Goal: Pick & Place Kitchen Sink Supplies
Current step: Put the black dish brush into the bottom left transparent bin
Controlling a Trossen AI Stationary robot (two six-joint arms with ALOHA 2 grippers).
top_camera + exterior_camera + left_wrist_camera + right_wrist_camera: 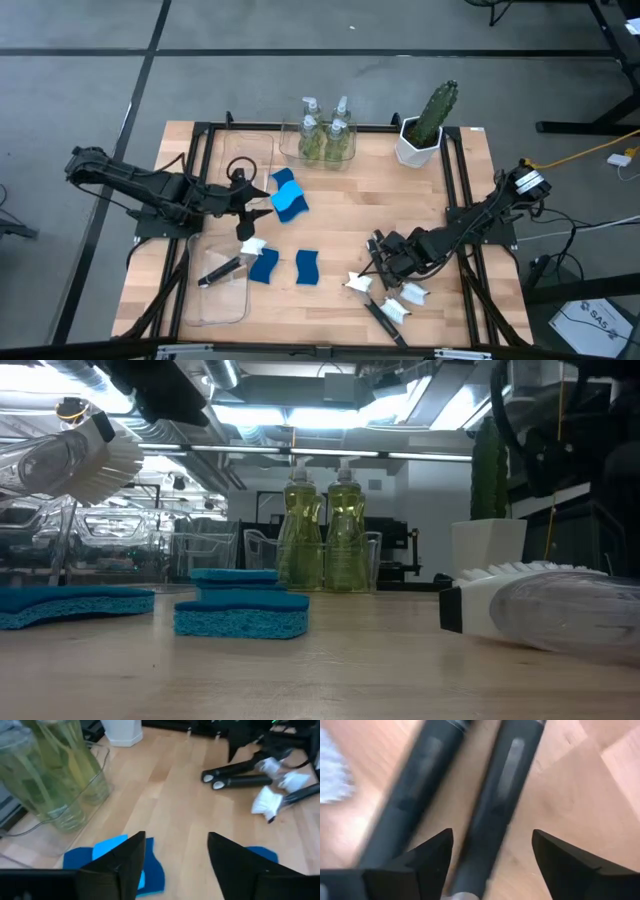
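Right gripper (pixel 492 865) spread wide over two smooth black brush handles (pixel 502 795).
One matte cylindrical handle lies between its fingers, ungripped; left gripper (pixel 175 865) gapes empty above spongy blue sponges (pixel 112 862).

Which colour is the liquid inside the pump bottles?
Yellow-green; the low view shows the pump bottles best.

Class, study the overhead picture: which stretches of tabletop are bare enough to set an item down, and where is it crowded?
Bare wood lies between the soap bottle bin, the cactus and the right gripper. Crowded: the dish brushes at the right gripper, and the sponges beside the left gripper.
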